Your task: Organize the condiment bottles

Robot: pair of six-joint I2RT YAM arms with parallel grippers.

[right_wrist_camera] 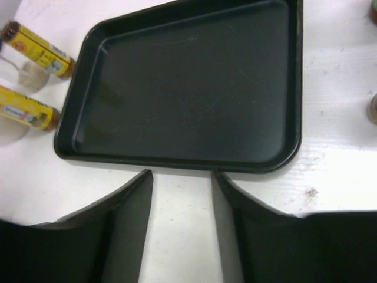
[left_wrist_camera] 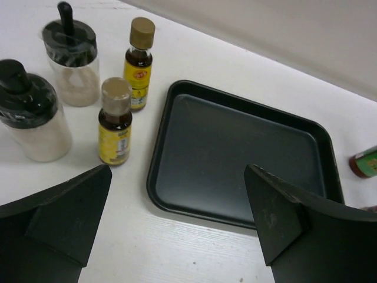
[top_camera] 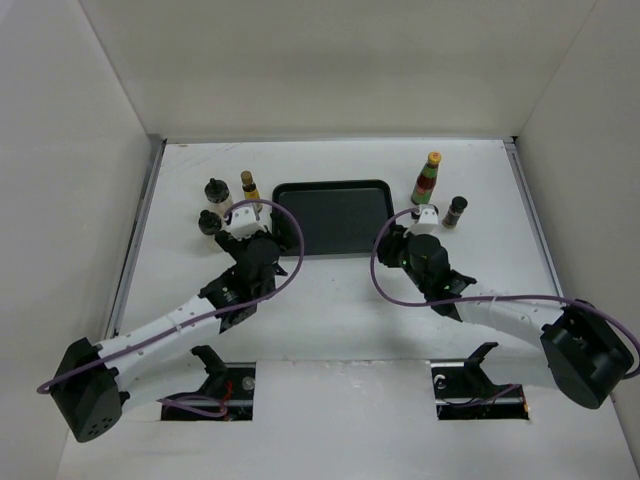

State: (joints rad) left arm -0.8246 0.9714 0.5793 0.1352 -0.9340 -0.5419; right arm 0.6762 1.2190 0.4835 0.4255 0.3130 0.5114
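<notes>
**Left gripper** [left_wrist_camera: 177,227]: jaws spread wide, empty; this is the arm nearer the left group.
**Near yellow-labelled bottle** [left_wrist_camera: 115,121]: upright, long axis vertical, just far-left of those jaws, beside the black tray's [left_wrist_camera: 154,171] left rim; brown glass, tan cap.
**Beyond:** far yellow-labelled bottle [left_wrist_camera: 139,62], near black-capped shaker [left_wrist_camera: 29,112], far black-capped shaker [left_wrist_camera: 73,59], all standing.
**Right gripper** [right_wrist_camera: 182,218]: jaws narrowly parted, empty, at the tray's near rim.

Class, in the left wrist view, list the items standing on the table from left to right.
Nearer black-capped pale jar, farther black-capped pale jar, nearer yellow-labelled bottle, farther yellow-labelled bottle, black tray, red bottle.
</notes>
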